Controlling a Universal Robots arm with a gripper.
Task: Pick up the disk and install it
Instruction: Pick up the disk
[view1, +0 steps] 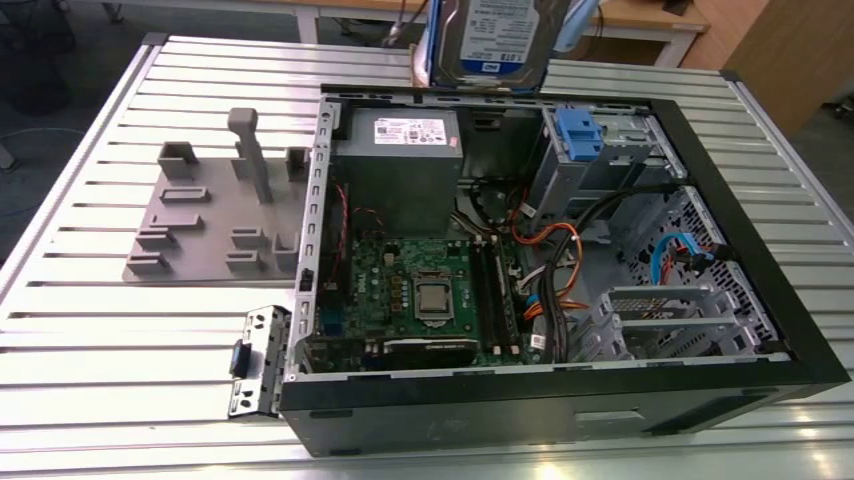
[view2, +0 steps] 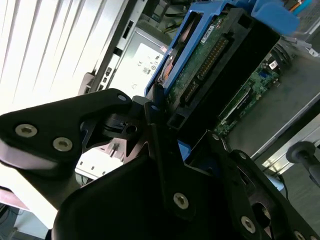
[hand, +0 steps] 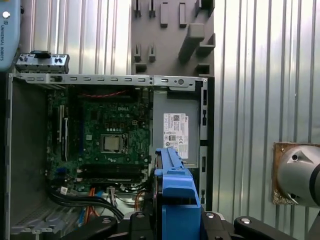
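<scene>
While the end effector (hand: 172, 222) clamps the disk (view1: 491, 40) above the computer case (view1: 747, 300), a tilted approach could snag the case's cables (view1: 561, 245) or jam at its bay (view1: 601, 160).

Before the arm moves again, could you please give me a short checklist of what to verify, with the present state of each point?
1. Grip: ok; the gripper is shut on the disk, held by its blue carrier above the case.
2. Case access: ok; the side is off and the motherboard is exposed.
3. Drive cage free inside: cannot tell.
4. Orange cables away from the drive cage: cannot tell; they loop close beside it.
5. Grey fixture plate out of the way: ok; it lies apart from the case, at the exterior view's left.
</scene>
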